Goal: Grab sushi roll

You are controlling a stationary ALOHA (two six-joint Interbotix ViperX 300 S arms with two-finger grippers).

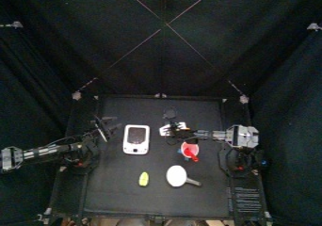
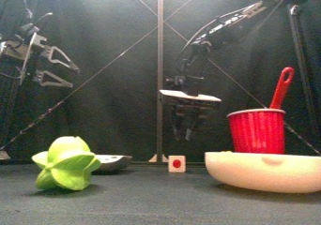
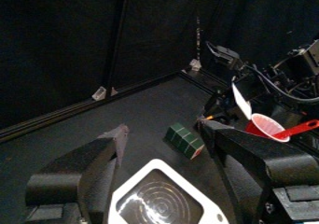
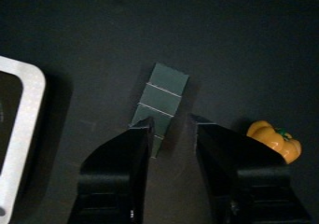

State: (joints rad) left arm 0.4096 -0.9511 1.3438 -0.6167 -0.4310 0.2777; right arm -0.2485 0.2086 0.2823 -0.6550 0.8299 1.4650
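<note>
The right gripper (image 4: 173, 130) is hanging just above the sushi roll (image 4: 163, 95), its jaws released and spread to either side of the roll's near end without grasping it. The roll is lying flat on the bench (image 4: 75, 22), between a white device (image 4: 15, 125) and a small orange piece (image 4: 277, 139). The left gripper (image 3: 169, 162) is held up to the left of the white device, jaws also released.
</note>
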